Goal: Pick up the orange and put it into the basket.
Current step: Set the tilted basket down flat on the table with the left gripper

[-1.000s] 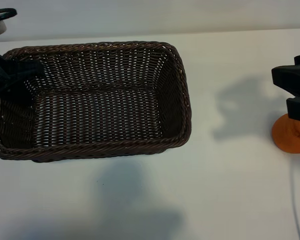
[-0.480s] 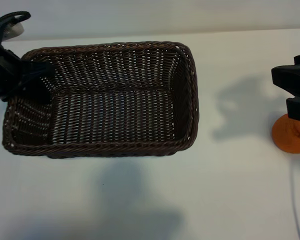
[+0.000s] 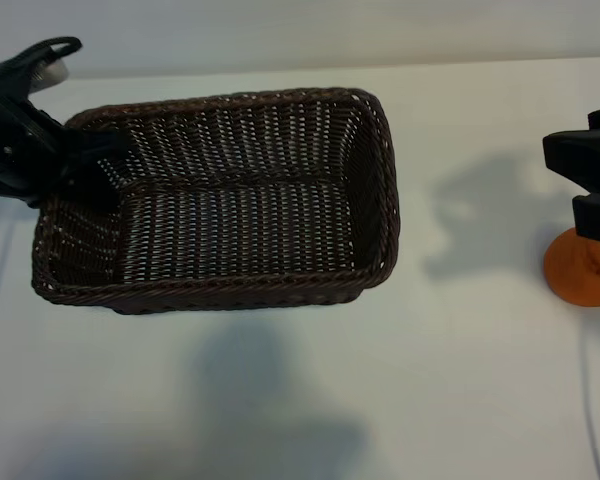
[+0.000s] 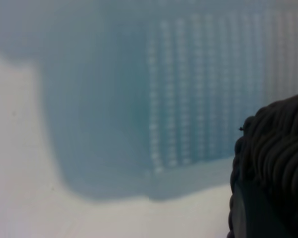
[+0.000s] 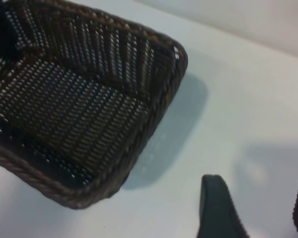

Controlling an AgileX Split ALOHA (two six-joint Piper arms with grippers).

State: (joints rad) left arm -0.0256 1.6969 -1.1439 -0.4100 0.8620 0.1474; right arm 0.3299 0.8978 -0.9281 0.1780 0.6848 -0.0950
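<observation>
The orange [image 3: 580, 272] is seen at the right edge of the exterior view, resting on the white table [image 3: 460, 380], partly covered by the right gripper [image 3: 592, 185], whose fingers are spread apart above it without closing on it. Well apart, left of centre, the basket [image 3: 378, 180] is placed with nothing inside. Its left end is pinched by the left gripper [image 3: 80, 160], which is clamped over the braided rim in the upper left.
</observation>
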